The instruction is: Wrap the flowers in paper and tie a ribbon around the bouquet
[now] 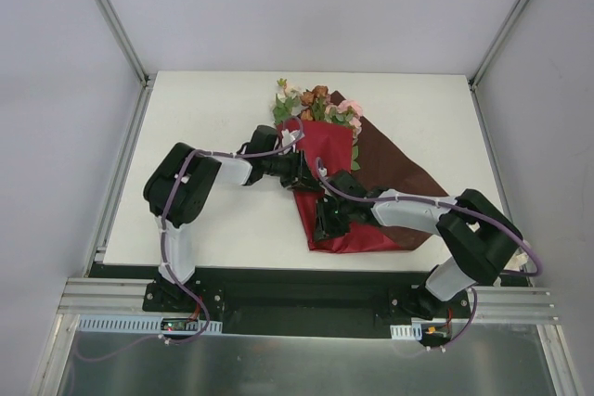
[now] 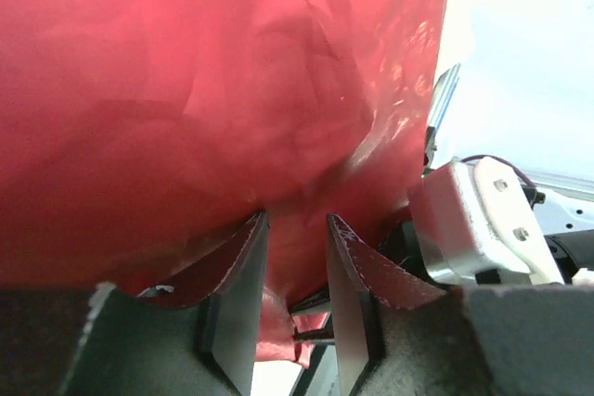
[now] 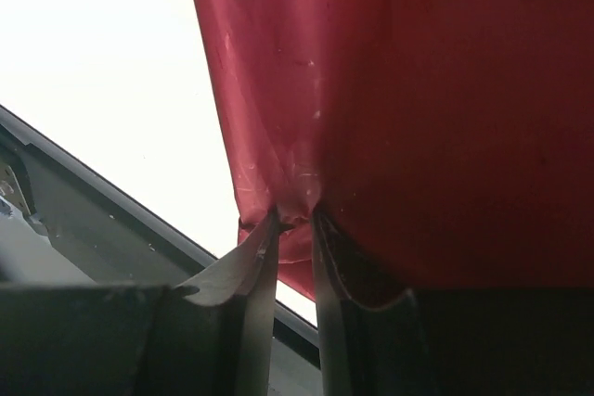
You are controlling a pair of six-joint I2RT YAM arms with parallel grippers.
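From above, the bouquet (image 1: 327,150) lies flowers (image 1: 316,104) far, tip near; left gripper (image 1: 299,169) on its left flank, right gripper (image 1: 329,218) nearer the tip. Left wrist: narrow fingers (image 2: 237,275), paper (image 2: 213,90) beyond, not gripped. Right wrist: fingers (image 3: 251,271) pinch a paper fold ahead.

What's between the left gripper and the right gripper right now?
Only thin, dark red wrapping paper, folded over, spans from the left gripper to the right gripper; the top view shows it.
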